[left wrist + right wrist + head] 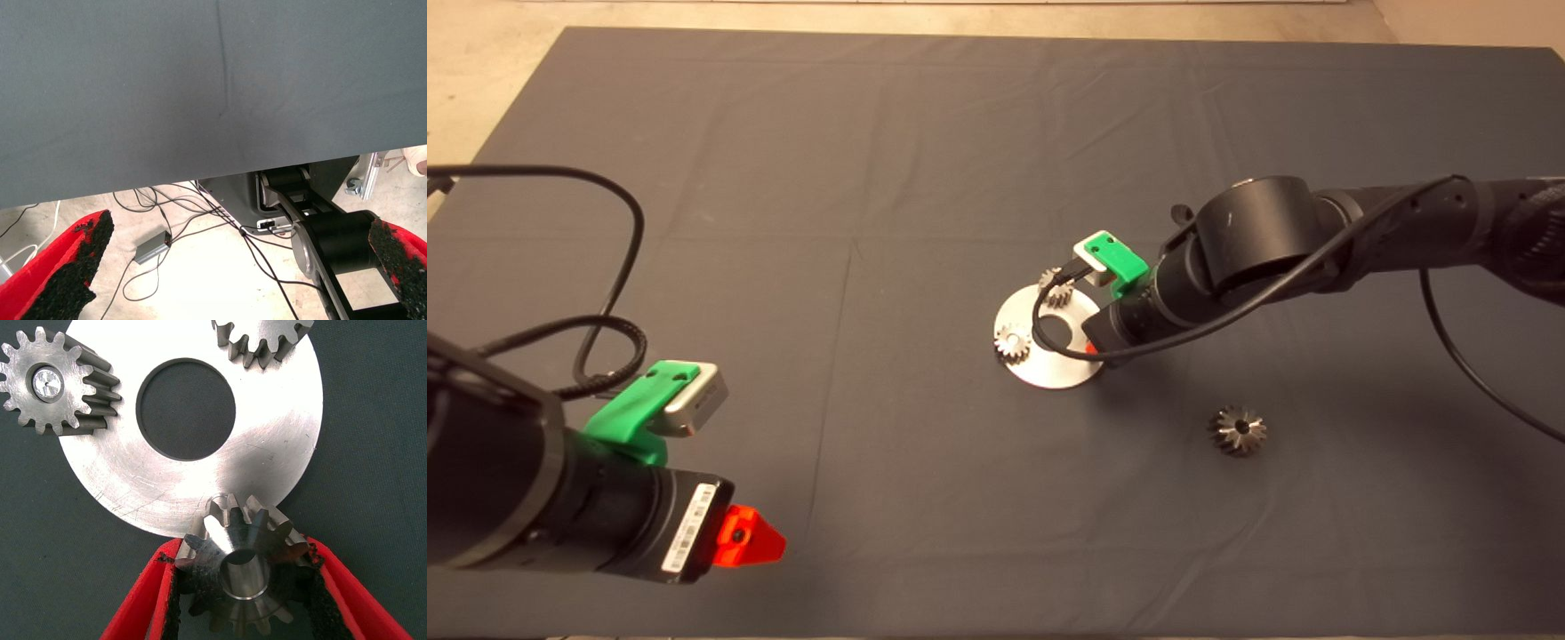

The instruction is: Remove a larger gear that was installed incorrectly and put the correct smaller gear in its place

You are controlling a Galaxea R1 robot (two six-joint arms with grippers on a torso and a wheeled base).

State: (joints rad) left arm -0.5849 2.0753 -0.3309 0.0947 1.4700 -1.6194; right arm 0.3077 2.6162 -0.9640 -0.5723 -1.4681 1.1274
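Smaller gear: small dark-grey steel toothed gear (pixel 243 577), clamped between the right gripper's (pixel 245 587) red fingers at the round silver plate's (pixel 267 463) edge.
Larger gear: flared shiny steel gear (pixel 1237 430), lying on the dark mat (pixel 889 178), apart from the plate.
Left gripper (pixel 233 270): fingers spread, off the mat's edge.

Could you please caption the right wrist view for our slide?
Right hand grips the smaller gear at the rim of the steel disc, beside two mounted gears.
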